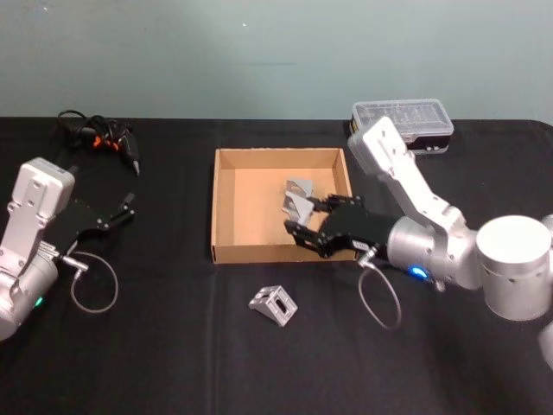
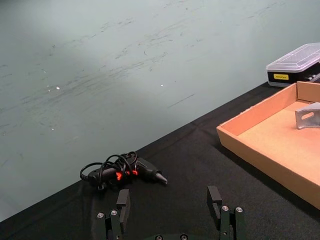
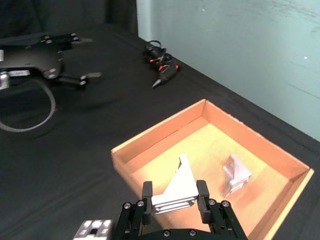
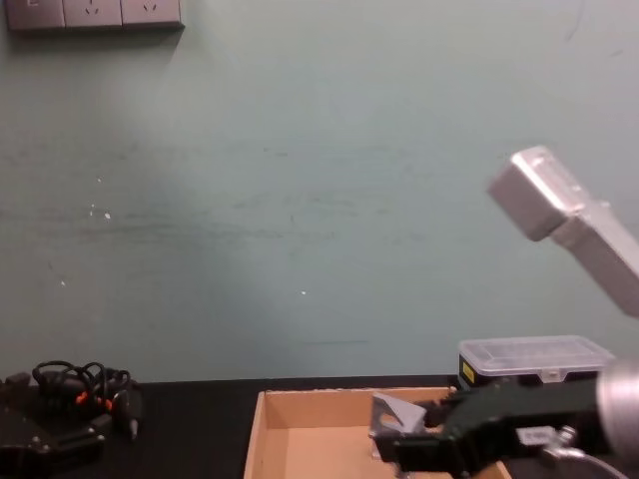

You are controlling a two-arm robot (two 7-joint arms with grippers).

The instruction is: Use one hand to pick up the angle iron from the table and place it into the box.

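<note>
The angle iron (image 3: 179, 182) is in the right claw (image 3: 174, 197), which is shut tight on it with one finger on each side of its flat bottom part. The claw holds it up in the air over the near right part of the box (image 1: 259, 252). I think the job is nearly done and only the letting go is left. Things could go wrong here. If the claw opens while it is this high, the hard little piece may bounce or tip over. It hangs close to the near wall of the box, so it might hit the rim and fall back out. If the claw goes lower first, its fingers could bump that wall and push the light box along. The iron is small and silver-grey, with a flat base and a pointy three-corner side that stands up. It looks smooth and slippery. A second iron (image 3: 235, 175) lies deeper inside the box, so the held one could land on it and clank. A third iron (image 1: 273, 304) sits on the table (image 1: 173, 346) just in front of the box. The left claw (image 2: 169, 196) waits well to the left of the box with its fingers wide apart and nothing in them.
</note>
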